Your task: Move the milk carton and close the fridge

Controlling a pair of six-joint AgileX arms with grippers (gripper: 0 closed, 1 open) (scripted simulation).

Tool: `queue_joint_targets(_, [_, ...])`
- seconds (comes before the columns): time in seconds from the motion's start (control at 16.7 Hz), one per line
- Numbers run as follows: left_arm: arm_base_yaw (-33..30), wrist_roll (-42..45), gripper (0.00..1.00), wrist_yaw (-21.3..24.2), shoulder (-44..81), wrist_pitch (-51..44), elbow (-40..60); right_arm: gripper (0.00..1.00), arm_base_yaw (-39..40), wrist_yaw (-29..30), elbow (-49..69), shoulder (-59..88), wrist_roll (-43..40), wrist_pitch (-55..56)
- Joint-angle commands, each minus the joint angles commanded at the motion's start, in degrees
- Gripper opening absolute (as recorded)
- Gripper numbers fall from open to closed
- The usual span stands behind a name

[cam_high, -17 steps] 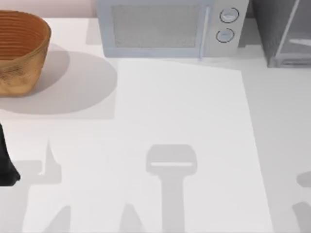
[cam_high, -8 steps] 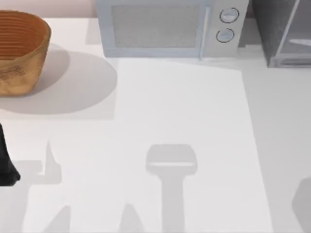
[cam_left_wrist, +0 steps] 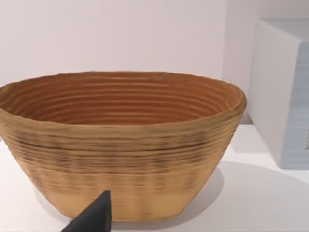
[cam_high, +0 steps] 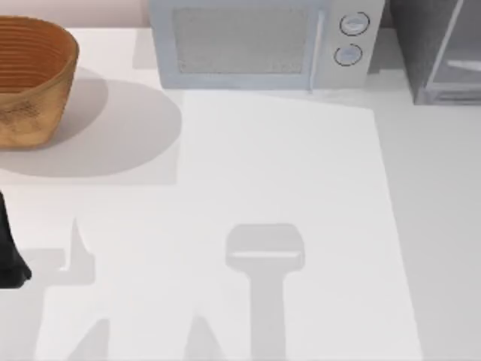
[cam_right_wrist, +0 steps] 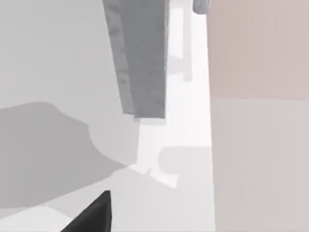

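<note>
The right arm's shadow has slipped off the table (cam_high: 301, 165). The fridge (cam_high: 421, 45) stands just ahead of the right fingers (cam_right_wrist: 94, 215), whose opening cannot be told, so closing it looks imminent. The left arm (cam_high: 9, 256) is parked.

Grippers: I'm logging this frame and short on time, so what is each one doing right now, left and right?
Left gripper: facing the basket; open or shut cannot be told.
Right gripper: near the fridge; open or shut cannot be told.
</note>
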Motion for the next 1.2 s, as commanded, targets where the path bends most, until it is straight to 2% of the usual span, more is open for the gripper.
queue_joint_targets(0.18, [0.00, 0.00, 1.00, 0.00, 0.00, 0.00, 0.00, 1.00, -2.20, -0.64, 0.79, 2.21, -2.02, 0.86])
queue_joint_targets(0.6, [0.00, 0.00, 1.00, 0.00, 0.00, 0.00, 0.00, 1.00, -0.45, -0.43, 1.61, 2.03, -0.09, 2.54])
queue_joint_targets(0.78, [0.00, 0.00, 1.00, 0.00, 0.00, 0.00, 0.00, 1.00, 4.96, 0.51, 2.24, 3.39, 7.08, 9.35])
queue_joint_targets(1.2, [0.00, 0.00, 1.00, 0.00, 0.00, 0.00, 0.00, 1.00, 21.51, 3.20, 2.52, 4.55, 34.09, 33.28])
